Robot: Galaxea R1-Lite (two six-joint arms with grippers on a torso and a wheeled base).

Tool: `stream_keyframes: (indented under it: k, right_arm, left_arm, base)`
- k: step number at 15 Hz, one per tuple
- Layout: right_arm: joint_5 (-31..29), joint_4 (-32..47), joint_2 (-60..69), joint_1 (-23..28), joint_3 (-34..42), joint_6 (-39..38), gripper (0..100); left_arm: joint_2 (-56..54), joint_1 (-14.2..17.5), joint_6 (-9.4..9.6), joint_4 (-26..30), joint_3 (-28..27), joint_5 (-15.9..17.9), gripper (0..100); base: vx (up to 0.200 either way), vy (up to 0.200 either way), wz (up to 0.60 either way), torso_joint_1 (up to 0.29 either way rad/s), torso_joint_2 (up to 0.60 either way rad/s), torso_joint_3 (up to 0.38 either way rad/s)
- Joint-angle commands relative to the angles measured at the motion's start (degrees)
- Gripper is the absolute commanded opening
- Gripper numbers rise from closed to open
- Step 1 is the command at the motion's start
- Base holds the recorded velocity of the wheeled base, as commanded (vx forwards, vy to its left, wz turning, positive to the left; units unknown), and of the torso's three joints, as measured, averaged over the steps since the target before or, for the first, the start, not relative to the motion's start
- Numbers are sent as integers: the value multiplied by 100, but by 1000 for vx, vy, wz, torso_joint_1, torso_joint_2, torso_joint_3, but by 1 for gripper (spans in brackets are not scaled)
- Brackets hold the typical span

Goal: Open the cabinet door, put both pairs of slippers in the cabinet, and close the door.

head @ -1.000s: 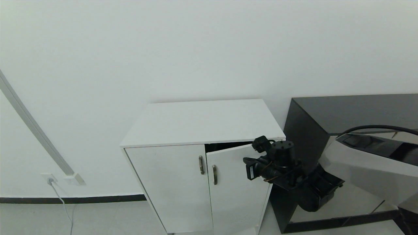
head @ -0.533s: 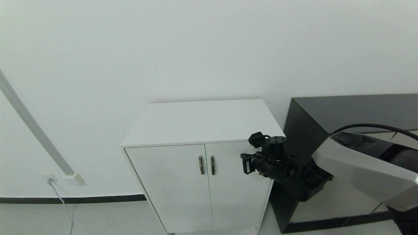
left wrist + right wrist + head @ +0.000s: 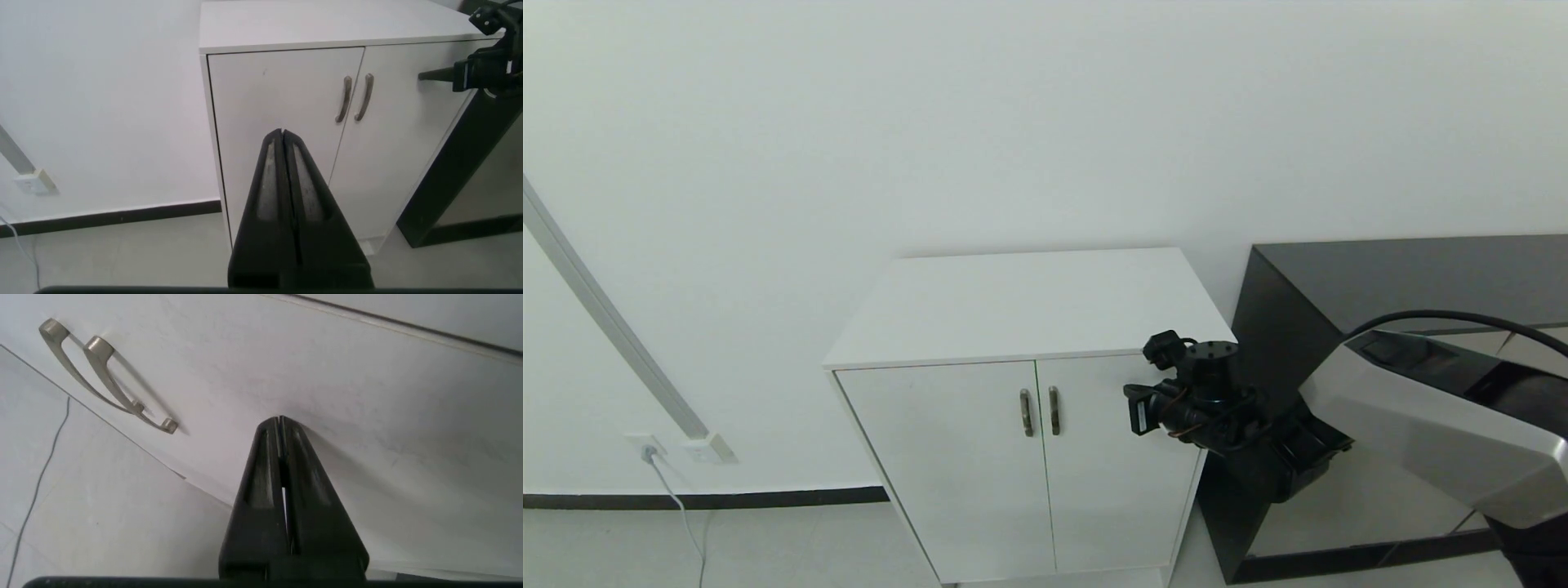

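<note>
Against the white wall stands the cabinet [image 3: 1029, 302], both doors flush shut. The right gripper [image 3: 280, 421] rests tip-on against the panel of the right door [image 3: 1111, 490], fingers together and holding nothing. The upright handles [image 3: 1054, 411] lie to that gripper's left, at the doors' meeting edge. The left gripper [image 3: 283, 135], also pressed together and empty, hangs well back, so the right arm is nearer. Backing straight off the panel looks like the only move left.

Black table [image 3: 1405, 278] on the right against the white wall [image 3: 1045, 122]; low left, a socket [image 3: 647, 447] with grey cable [image 3: 682, 510], slanting conduit [image 3: 605, 314], black baseboard [image 3: 727, 497].
</note>
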State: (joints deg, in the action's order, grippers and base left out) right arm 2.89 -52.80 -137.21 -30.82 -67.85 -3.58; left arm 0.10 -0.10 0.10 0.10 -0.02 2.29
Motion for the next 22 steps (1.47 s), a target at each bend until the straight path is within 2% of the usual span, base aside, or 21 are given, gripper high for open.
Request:
stream_keyframes:
  k: [1, 7, 11, 14, 18, 19, 22]
  right_arm:
    - [1, -2, -17, -3, -26, -2, 0]
    - [1, -11, 141, -30, 132, -11, 0]
    - [-60, -38, 642, -56, 615, -46, 0]
    - [-342, -38, 1135, -3, 967, -169, 0]
    - [-394, -38, 1794, 146, 1600, -160, 0]
    - [-755, -55, 2154, 243, 1986, -169, 0]
    - [-1141, -336, 2646, 427, 2698, -143, 0]
  left_arm:
    - [-1, 1, -1, -1, 2, -1, 0]
    - [-1, 1, 8, -1, 2, -1, 0]
    - [-1, 1, 8, -1, 2, -1, 0]
    - [-1, 1, 8, -1, 2, -1, 0]
    - [-1, 1, 8, -1, -6, -1, 0]
    - [-1, 1, -1, -1, 2, -1, 0]
    - [-1, 1, -1, -1, 2, -1, 0]
  base:
    - [0, 0, 0, 0, 0, 0]
    - [0, 0, 0, 0, 0, 0]
    - [0, 0, 0, 0, 0, 0]
    - [0, 0, 0, 0, 0, 0]
    - [0, 0, 0, 0, 0, 0]
    - [0, 0, 0, 0, 0, 0]
    - [0, 0, 0, 0, 0, 0]
